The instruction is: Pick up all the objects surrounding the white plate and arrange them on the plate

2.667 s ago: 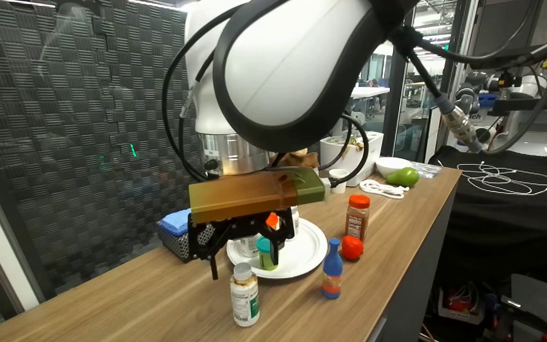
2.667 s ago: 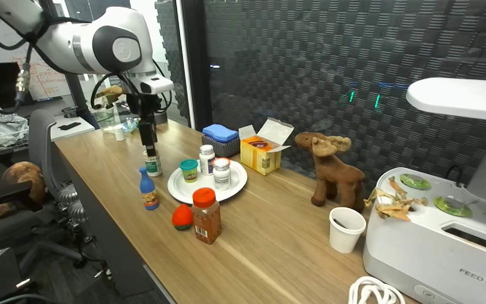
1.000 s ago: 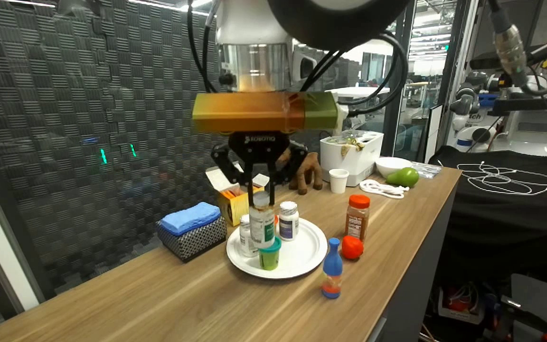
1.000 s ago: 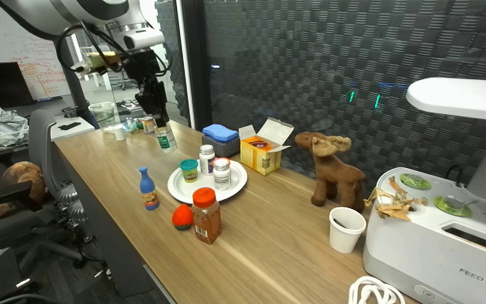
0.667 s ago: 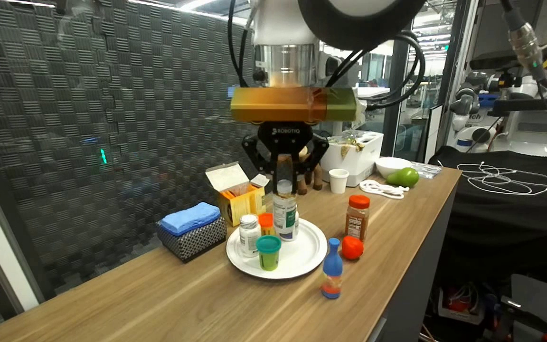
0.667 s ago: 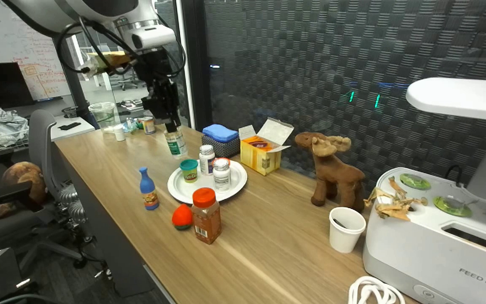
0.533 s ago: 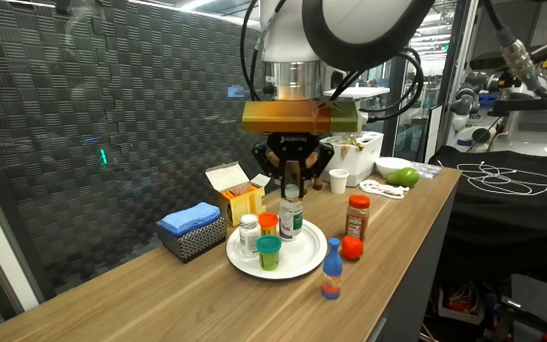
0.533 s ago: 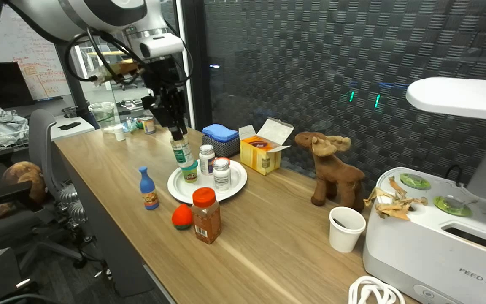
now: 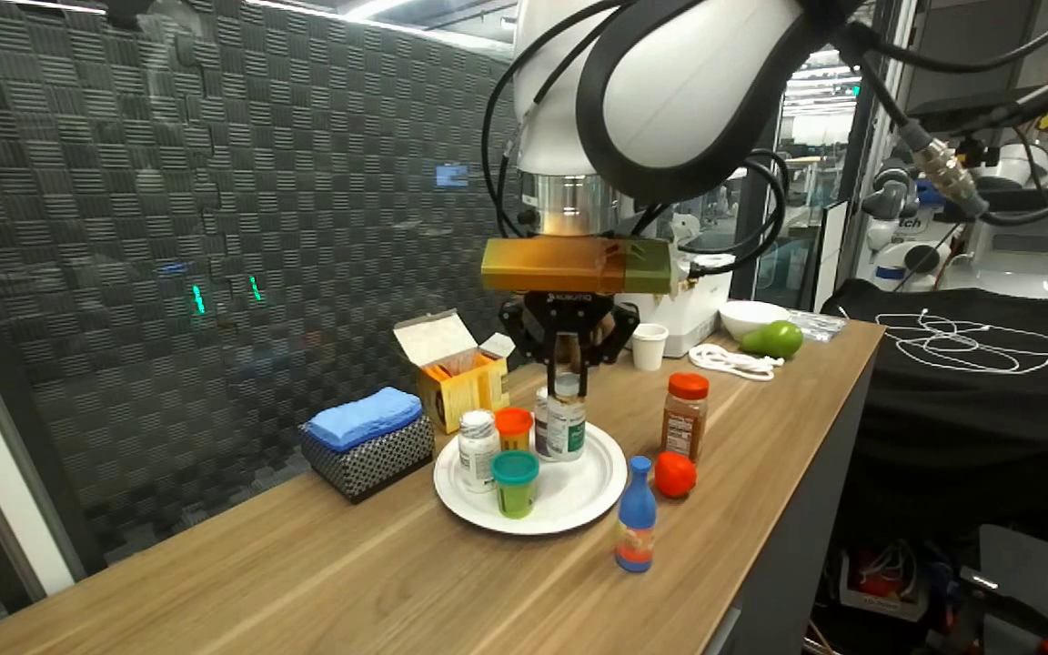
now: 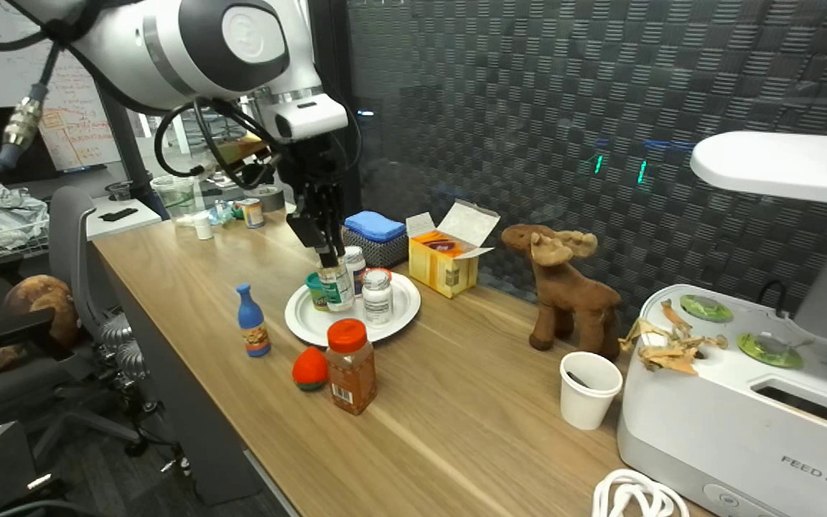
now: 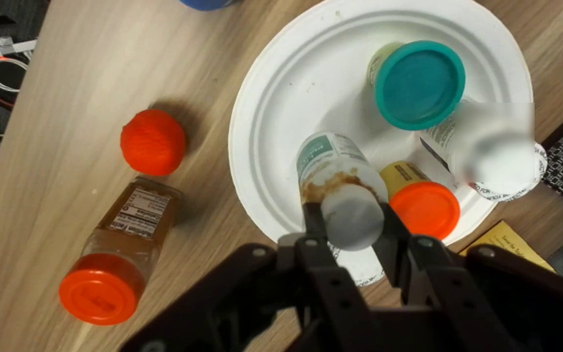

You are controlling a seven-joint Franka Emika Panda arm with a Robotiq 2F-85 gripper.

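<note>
Claw (image 9: 568,387) narrow, gripping green-labelled bottle (image 9: 568,429) over white plate (image 9: 576,494); likely placing step. Next: seat upright, release.

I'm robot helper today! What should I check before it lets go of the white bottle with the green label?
1. Black gripper pinching the white bottle with the green label: ok.
2. That bottle over the round white plate: ok.
3. Its base resting on the plate: cannot tell.
4. Gap to the yellow tub with the orange lid: ok, an exterior view shows them apart.
5. Gap to the white bottle with the purple label: cannot tell, they overlap in both exterior views.
6. Plate set complete: not ok; the slim blue bottle, the round red-orange object and the red-lidded jar of brown powder are off it.
</note>
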